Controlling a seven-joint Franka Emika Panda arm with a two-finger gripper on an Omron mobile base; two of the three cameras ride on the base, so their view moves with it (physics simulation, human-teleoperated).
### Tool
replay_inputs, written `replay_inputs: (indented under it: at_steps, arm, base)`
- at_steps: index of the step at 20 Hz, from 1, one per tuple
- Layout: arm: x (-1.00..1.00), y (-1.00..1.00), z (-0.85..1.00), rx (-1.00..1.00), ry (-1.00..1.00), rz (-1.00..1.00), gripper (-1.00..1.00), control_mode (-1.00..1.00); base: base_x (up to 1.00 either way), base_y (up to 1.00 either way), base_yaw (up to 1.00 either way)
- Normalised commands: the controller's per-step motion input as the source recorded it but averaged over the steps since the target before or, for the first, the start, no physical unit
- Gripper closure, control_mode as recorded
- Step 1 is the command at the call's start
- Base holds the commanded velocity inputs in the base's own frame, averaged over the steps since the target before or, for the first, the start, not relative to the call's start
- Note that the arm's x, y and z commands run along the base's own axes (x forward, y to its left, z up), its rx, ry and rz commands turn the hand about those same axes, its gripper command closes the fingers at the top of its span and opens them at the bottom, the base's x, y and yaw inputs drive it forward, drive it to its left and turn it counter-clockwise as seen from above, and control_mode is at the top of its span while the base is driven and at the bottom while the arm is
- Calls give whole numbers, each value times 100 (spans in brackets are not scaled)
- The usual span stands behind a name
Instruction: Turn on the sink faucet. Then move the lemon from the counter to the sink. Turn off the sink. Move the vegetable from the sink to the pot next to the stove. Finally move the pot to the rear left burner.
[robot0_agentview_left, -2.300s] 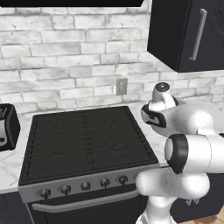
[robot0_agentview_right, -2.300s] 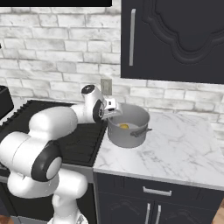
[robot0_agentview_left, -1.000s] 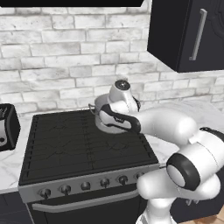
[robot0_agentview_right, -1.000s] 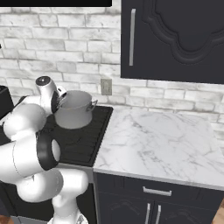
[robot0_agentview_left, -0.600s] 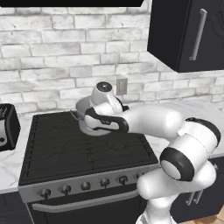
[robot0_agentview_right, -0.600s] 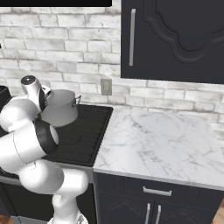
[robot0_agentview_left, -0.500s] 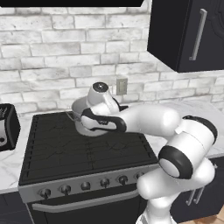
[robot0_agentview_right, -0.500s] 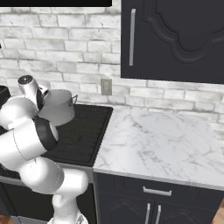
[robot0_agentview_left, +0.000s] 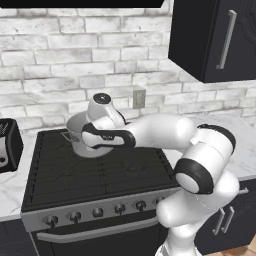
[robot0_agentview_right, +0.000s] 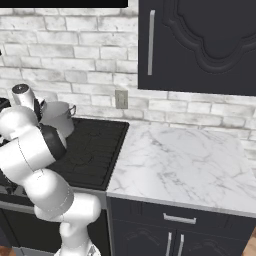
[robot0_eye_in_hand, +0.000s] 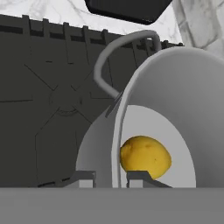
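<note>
The pot (robot0_agentview_left: 80, 136), round grey brushed steel with loop handles, sits upright over the rear left of the stove (robot0_agentview_left: 75, 170), left of frame centre. The lemon (robot0_eye_in_hand: 145, 156), bright yellow, lies on its floor

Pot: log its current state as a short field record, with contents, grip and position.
pot: grey steel, over the rear left of the stove
contents: lemon on the pot's bottom
gripper: shut on the pot's rim, one finger outside, one inside
handle: loop handle on the far side from the grip
contact with grate: cannot tell
counter: white marble, right of the stove
</note>
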Motion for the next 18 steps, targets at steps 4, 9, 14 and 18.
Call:
replay_inputs:
  at_steps: [4, 9, 14, 18]
  arm:
    - [19, 0, 0, 0, 1, 0, 100, -100]
    - [29, 6, 0, 0, 2, 0, 100, -100]
    - [25, 15, -5, 0, 0, 0, 100, -100]
    - [18, 28, -11, 0, 0, 0, 100, -100]
  base:
    - [0, 0, 0]
    - [0, 0, 0]
    - [0, 0, 0]
    - [0, 0, 0]
